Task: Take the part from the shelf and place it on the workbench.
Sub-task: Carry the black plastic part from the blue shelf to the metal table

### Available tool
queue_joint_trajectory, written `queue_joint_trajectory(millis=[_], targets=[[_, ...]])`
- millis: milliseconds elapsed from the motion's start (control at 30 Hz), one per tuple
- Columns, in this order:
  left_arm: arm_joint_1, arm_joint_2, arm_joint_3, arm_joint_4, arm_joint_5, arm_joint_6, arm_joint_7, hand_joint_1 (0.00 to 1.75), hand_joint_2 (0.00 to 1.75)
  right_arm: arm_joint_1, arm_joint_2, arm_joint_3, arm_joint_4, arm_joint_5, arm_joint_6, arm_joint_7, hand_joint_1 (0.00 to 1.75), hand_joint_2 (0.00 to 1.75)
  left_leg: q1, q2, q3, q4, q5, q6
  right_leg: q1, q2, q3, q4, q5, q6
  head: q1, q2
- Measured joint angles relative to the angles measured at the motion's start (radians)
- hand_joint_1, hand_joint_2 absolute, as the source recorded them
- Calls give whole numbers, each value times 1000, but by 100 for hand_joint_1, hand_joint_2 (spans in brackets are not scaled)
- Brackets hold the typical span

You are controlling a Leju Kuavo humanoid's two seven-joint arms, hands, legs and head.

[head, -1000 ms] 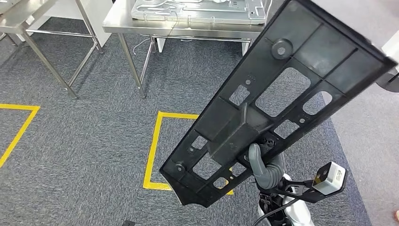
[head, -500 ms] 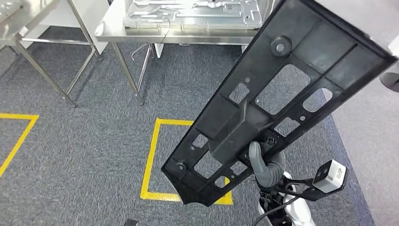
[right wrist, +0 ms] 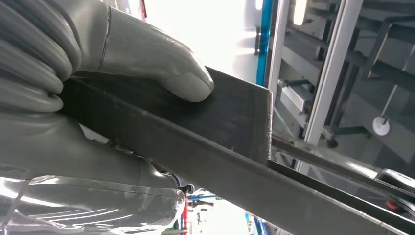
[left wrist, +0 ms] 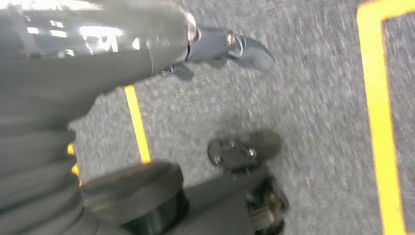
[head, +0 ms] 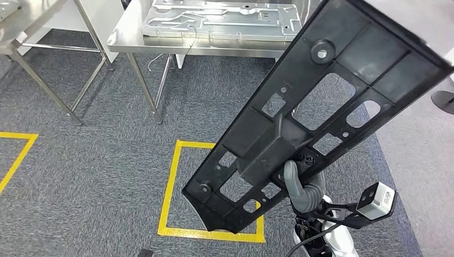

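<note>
A long black plastic part (head: 369, 53) with ribs and several cut-outs slants across the right half of the head view. My right hand (head: 301, 190) grips it near the middle of its long edge from underneath, thumb up against the ribbed face. In the right wrist view the thumb (right wrist: 161, 63) presses on the part's flat edge (right wrist: 220, 122). The steel workbench (head: 160, 40) stands ahead at the top, bearing a grey stamped metal plate (head: 219, 19). My left hand (left wrist: 235, 46) hangs over the carpet with nothing in it, blurred.
A yellow taped square (head: 170, 182) marks the grey carpet between me and the workbench. A second steel table (head: 27, 21) stands at the far left, with another yellow line (head: 16, 155) below it. A round dark base (head: 441, 100) sits at the right edge.
The whole picture has shifted: the camera has moved, so more of the workbench top shows and the yellow square sits lower. The part stays in my right hand as before.
</note>
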Motion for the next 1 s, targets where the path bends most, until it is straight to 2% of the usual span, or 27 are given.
queue_joint_trajectory(millis=[67, 100, 133, 167, 200, 233, 267, 300, 400, 433, 500, 567, 600, 633, 667, 767, 800, 833, 867, 933, 967, 1000], targets=[[1, 0, 0, 0, 0, -2, 0, 0, 175, 5, 0, -1, 0, 0, -3, 0, 175, 175, 2, 0, 15, -1, -13, -1, -7, 0, -84, 110, -36, 9, 0, 0], [3, -1, 0, 0, 0, -2, 0, 0, 175, 9, 0, -1, 0, 0, -3, 0, 175, 175, 4, 0, 25, -1, -22, -3, -11, 0, -112, 130, -36, 14, 0, 0], [5, -1, 0, 0, 0, -3, 0, 0, 175, 12, 0, -2, 1, 0, -4, 0, 175, 175, 7, -1, 38, -1, -33, -7, -16, -1, -126, 119, -18, 20, 0, 0], [6, -1, 0, 0, 0, -4, 0, 0, 175, 14, 0, -2, 1, 0, -3, 0, 175, 175, 10, -1, 54, 0, -45, -12, -22, -2, -122, 70, 24, 27, 0, 0], [6, -1, 0, 0, 1, -4, 0, 0, 175, 15, -1, -2, 1, 0, -3, 0, 175, 175, 12, -2, 67, 0, -58, -18, -28, -4, -108, 2, 80, 33, 0, 0], [6, -1, 0, 0, 1, -5, -1, 0, 175, 17, -1, -3, 2, 0, -3, -1, 175, 175, 14, -2, 79, 3, -71, -25, -30, -6, -96, -58, 118, 34, 0, 0], [6, -1, 0, 0, 1, -5, -1, 0, 175, 19, -1, -3, 3, 1, -3, -2, 175, 175, 14, -2, 86, 4, -81, -32, -29, -8, -88, -95, 144, 29, 0, 0], [6, -1, 0, 0, 2, -5, -1, 0, 175, 22, -1, -3, 4, 1, -3, -3, 175, 175, 14, -2, 91, 6, -90, -40, -27, -9, -86, -109, 151, 20, 0, 0], [3, -2, 0, 0, 2, -6, -1, 0, 175, 26, -2, -5, 1, 2, -3, -4, 175, 175, 19, 0, 94, 32, -94, -57, -21, -5, -70, -108, 134, -10, 0, 0], [0, -2, 0, 0, 2, -6, -2, 0, 175, 24, -2, -5, 0, 2, -3, -5, 175, 175, 21, 0, 75, 71, -87, -60, -20, -4, -59, -111, 127, -17, 0, 0], [-2, -2, 0, 0, 2, -6, -2, 0, 175, 21, -2, -5, -1, 2, -2, -6, 175, 175, 22, 1, -4, 199, -96, -65, -19, -5, -35, -115, 110, -27, 0, 0], [2, -2, 0, 0, 2, -5, -2, 0, 175, 20, -2, -6, 0, 2, -2, -6, 175, 175, 22, 1, -95, 313, -151, -67, -15, -4, -11, -116, 89, -33, 0, 0], [5, -2, 0, 0, 2, -5, -2, 0, 175, 21, -2, -6, 0, 2, -2, -6, 175, 175, 22, 1, -126, 331, -176, -64, -13, -2, 4, -116, 78, -35, 0, 0], [7, -2, 0, 0, 2, -5, -1, 0, 175, 21, -2, -6, 0, 2, -2, -6, 175, 175, 20, 1, -143, 321, -184, -60, -10, 0, 20, -117, 66, -36, 0, 0], [8, -2, 0, 0, 2, -5, -1, 0, 175, 20, -2, -6, 0, 2, -2, -6, 175, 175, 17, 1, -146, 281, -163, -52, -8, 2, 38, -117, 54, -36, 0, 0], [10, 0, 0, 0, 2, -3, -1, 0, 175, 20, -2, -6, 1, 0, -2, -7, 175, 175, -2, -2, -120, 106, -4, -24, -4, 5, 80, -120, 18, -29, 0, 0], [11, 0, 0, 0, 2, -3, 0, 0, 175, 20, -2, -6, 2, -1, -3, -7, 175, 175, -7, -2, -112, 76, 30, -18, -4, 6, 87, -125, 10, -24, 0, 0], [11, 1, 0, 0, 2, -2, 0, 0, 175, 20, -2, -6, 2, -1, -3, -8, 175, 175, -9, -3, -107, 62, 40, -14, -3, 8, 94, -124, 10, -17, 0, 0], [10, 0, 0, 0, 2, -1, -1, 0, 175, 21, -3, -6, 2, -1, -4, -8, 175, 175, -9, -3, -96, 54, 36, -10, -3, 9, 97, -123, 15, -9, 0, 0], [8, -1, 0, 0, 3, 0, -2, 0, 175, 21, -3, -6, -1, -1, -5, -9, 175, 175, -5, -4, -66, 31, 34, 0, -4, 6, 88, -81, 32, 2, 1, 0], [7, -2, 0, 0, 3, 0, -2, 0, 175, 21, -3, -6, -2, -1, -5, -11, 175, 175, -3, -4, -50, 23, 29, 5, -4, 5, 67, -40, 31, 6, 1, 0], [7, -2, 0, 0, 4, 1, -2, 0, 175, 21, -3, -6, -3, -1, -6, -12, 175, 175, -2, -4, -37, 18, 22, 8, -6, 4, 33, 15, 18, 9, 1, 0]])
